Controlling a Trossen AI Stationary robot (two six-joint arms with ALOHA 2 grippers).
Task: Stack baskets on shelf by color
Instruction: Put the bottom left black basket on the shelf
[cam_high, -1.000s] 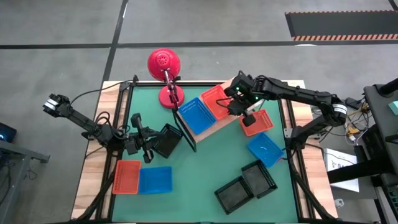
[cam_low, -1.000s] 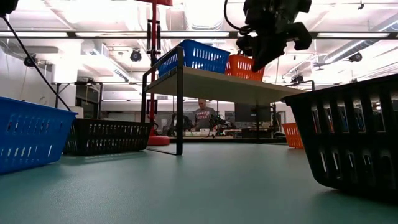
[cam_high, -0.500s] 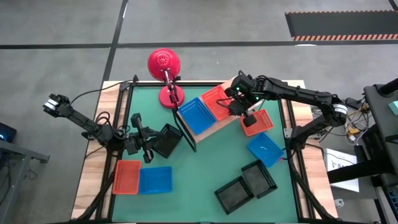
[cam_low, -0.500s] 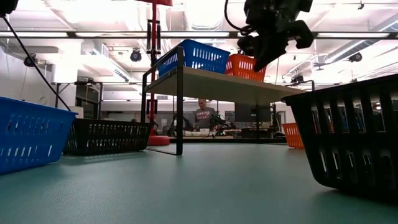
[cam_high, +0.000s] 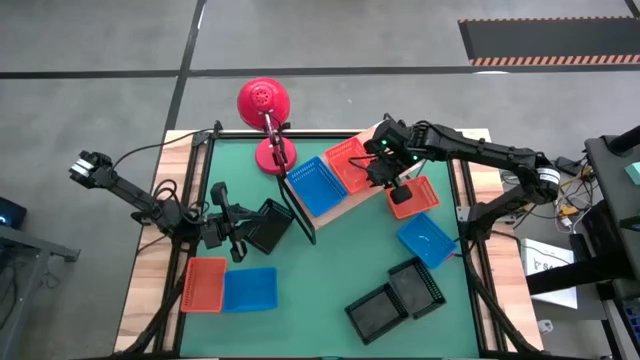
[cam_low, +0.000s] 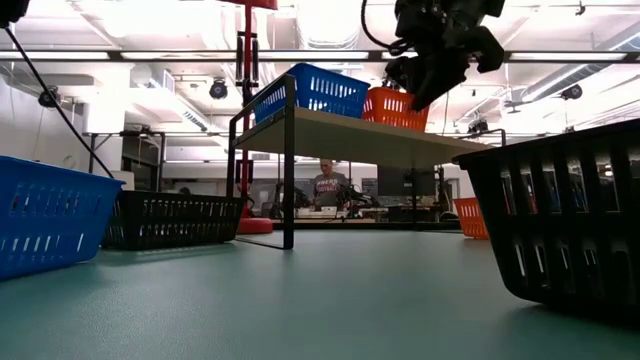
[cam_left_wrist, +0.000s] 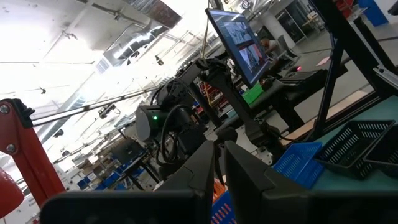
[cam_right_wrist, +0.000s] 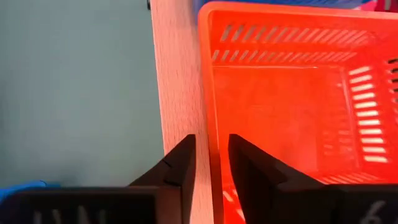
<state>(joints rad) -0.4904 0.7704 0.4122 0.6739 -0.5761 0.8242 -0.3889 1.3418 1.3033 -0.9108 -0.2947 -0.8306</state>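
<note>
The shelf (cam_high: 340, 207) stands at the table's far middle and carries a blue basket (cam_high: 315, 187) and a red-orange basket (cam_high: 347, 160). My right gripper (cam_right_wrist: 211, 146) hangs just above the red-orange basket's near wall. It is slightly open, with one finger over the inside and one over the outside. My left gripper (cam_high: 243, 232) is shut, high at the table's left, above a black basket (cam_high: 270, 225) that rests on the mat. My right gripper comes from above with its fingers on either side of the red-orange basket's rim (cam_right_wrist: 207, 124); I cannot tell whether they touch it. The basket sits flat on the shelf. My left gripper's tips are well above the black basket; they do not touch it.
A red lamp (cam_high: 265, 103) stands behind the shelf. On the mat lie a red-orange basket (cam_high: 413, 196), a blue one (cam_high: 427, 240), two black ones (cam_high: 395, 298), and a red-orange (cam_high: 204, 283) and blue (cam_high: 250, 288) pair near left. A person (cam_low: 325, 185) sits far behind.
My right gripper has risen a little above the red-orange basket on the shelf; the basket has stayed in place.
</note>
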